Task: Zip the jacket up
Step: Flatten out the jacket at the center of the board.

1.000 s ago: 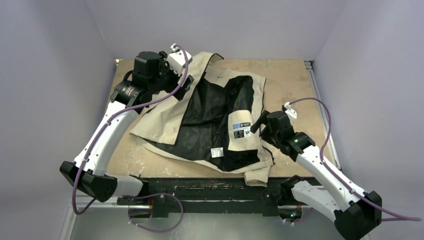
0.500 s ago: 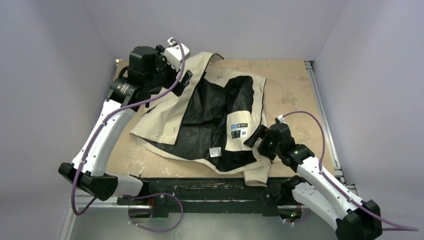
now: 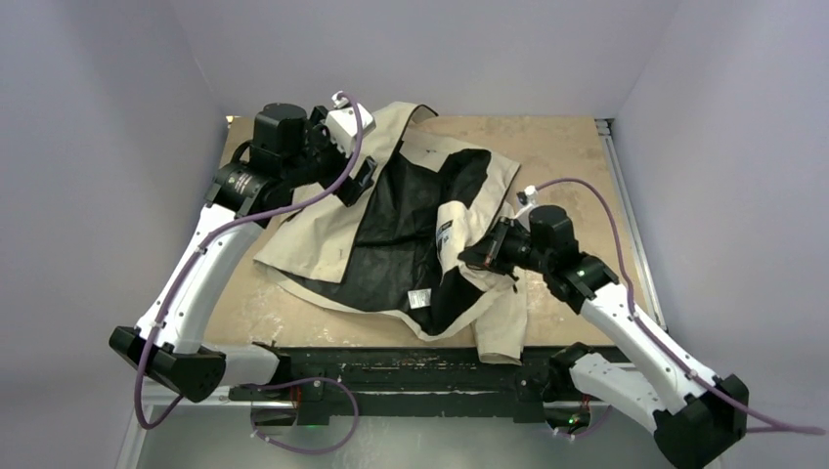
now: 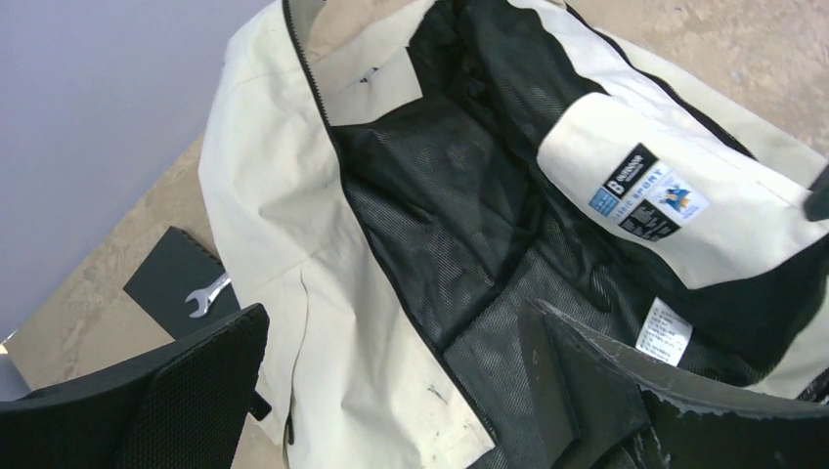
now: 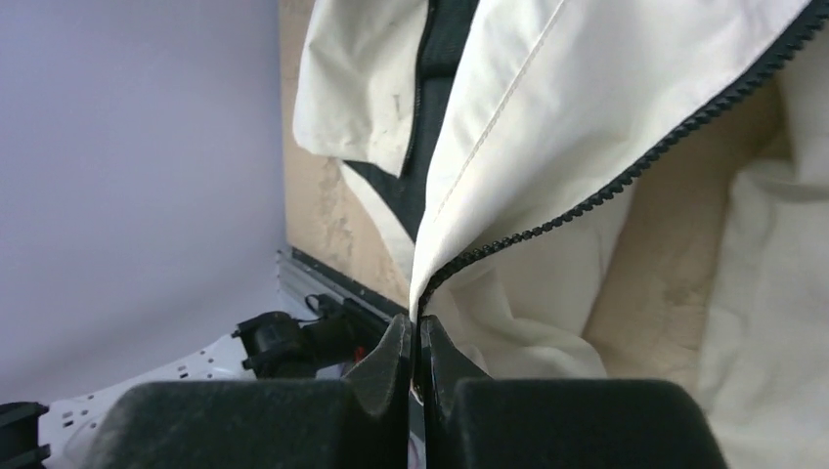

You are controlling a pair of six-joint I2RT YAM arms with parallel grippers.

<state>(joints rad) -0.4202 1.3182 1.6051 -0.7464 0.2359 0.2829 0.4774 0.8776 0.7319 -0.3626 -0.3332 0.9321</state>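
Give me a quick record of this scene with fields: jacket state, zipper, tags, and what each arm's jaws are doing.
jacket: lying open on the table, black mesh lining facing up
zipper: unzipped; zipper teeth run along the cream front edge
right jaws: shut on that zipper edge, holding the panel up off the table
left jaws: open, above the jacket's far left part, holding nothing
tags: brand label and white care tag inside

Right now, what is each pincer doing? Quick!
Left pincer: open, holding nothing.
Right pincer: closed on the zipper edge of the jacket.
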